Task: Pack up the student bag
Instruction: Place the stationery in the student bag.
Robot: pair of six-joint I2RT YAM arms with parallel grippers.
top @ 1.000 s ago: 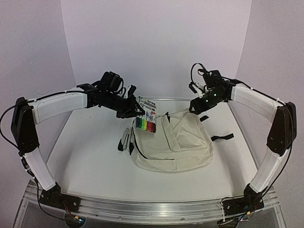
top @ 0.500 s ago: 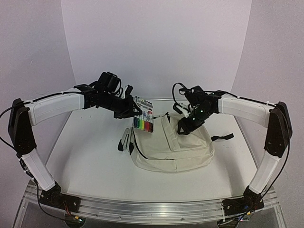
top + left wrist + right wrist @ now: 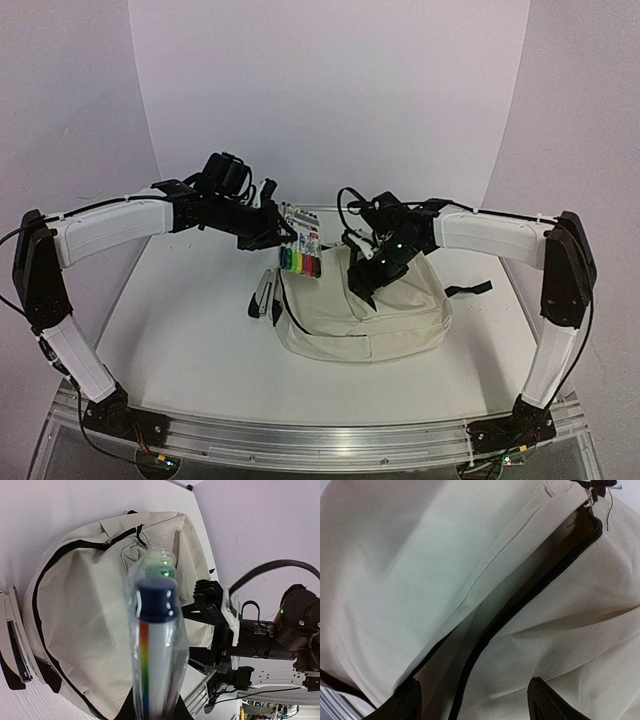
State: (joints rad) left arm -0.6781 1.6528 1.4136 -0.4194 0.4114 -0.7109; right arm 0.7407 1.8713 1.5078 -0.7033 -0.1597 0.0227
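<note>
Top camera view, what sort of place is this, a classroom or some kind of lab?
Probably a robot lab booth, not a classroom: a left arm and right arm bolted to a metal rail, a white table enclosed by plain walls, with the student bag and a marker pack as props.

white shells (image 3: pixel 110 225), black joints (image 3: pixel 45 270) (looping cables (image 3: pixel 270 567))

Bright, even, diffuse from above. Casts faint soft shadows under student bag (image 3: pixel 380 322). Blurs marker pack (image 3: pixel 156 650) at lower centre, left wrist view. Darkens inside zipper gap (image 3: pixel 540 582).
</note>
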